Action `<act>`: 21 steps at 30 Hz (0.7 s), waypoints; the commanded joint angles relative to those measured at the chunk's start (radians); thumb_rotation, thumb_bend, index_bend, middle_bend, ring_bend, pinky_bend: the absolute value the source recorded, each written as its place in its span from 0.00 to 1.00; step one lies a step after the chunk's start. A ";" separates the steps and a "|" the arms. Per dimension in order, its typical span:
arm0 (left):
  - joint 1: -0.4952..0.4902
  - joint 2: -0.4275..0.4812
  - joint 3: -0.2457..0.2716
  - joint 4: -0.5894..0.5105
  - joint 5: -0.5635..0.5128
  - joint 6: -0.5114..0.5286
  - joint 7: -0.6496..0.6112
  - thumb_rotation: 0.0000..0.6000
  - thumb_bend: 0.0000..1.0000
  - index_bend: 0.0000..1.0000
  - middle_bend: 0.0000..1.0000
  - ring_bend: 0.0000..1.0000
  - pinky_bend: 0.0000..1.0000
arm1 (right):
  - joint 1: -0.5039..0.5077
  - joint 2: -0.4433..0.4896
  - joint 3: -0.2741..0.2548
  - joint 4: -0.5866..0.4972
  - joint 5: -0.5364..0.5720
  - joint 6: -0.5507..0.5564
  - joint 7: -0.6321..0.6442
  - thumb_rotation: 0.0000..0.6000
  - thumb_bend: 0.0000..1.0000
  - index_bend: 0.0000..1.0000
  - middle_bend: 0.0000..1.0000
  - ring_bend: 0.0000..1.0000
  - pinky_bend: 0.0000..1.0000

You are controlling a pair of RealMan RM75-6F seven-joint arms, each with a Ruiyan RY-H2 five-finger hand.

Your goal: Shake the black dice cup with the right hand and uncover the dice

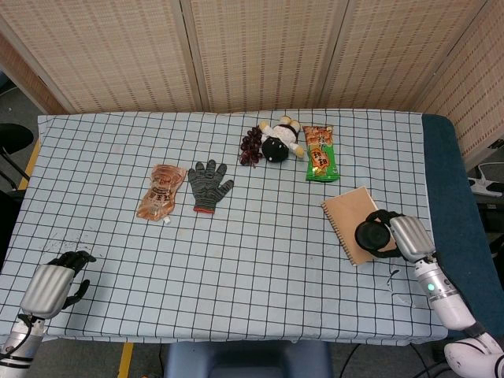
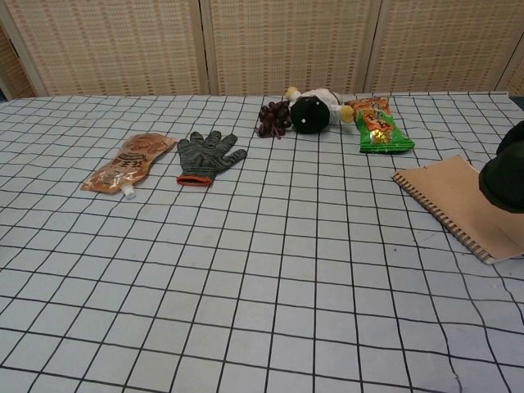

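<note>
Right hand (image 1: pixel 409 236) clasped around the black dice cup (image 1: pixel 370 234) (over the notebook (image 1: pixel 350 213)); left hand (image 1: pixel 53 285) loosely curled, holding nothing.

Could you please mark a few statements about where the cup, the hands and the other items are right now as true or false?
1. The right hand holds the black dice cup. True.
2. The dice cup is over the grey glove. False: it is over the brown notebook, far from the glove.
3. The left hand rests near the table's front left corner, holding nothing. True.
4. The green snack packet lies on the notebook. False: it lies on the cloth beyond it, apart.
5. The orange pouch lies beside the glove. True.
</note>
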 commanded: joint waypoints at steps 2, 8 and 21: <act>-0.004 -0.002 -0.001 -0.001 -0.005 -0.012 0.003 1.00 0.42 0.32 0.28 0.28 0.53 | 0.006 -0.010 -0.025 0.018 -0.046 0.002 0.070 1.00 0.19 0.60 0.53 0.38 0.47; -0.004 -0.003 0.002 -0.001 -0.005 -0.015 0.008 1.00 0.42 0.32 0.29 0.28 0.53 | 0.028 -0.013 -0.072 0.036 -0.119 -0.008 0.209 1.00 0.19 0.60 0.53 0.38 0.47; -0.003 -0.004 0.001 0.001 -0.005 -0.011 0.013 1.00 0.42 0.32 0.29 0.28 0.53 | 0.115 -0.115 -0.114 0.144 -0.196 -0.060 0.366 1.00 0.19 0.59 0.53 0.38 0.48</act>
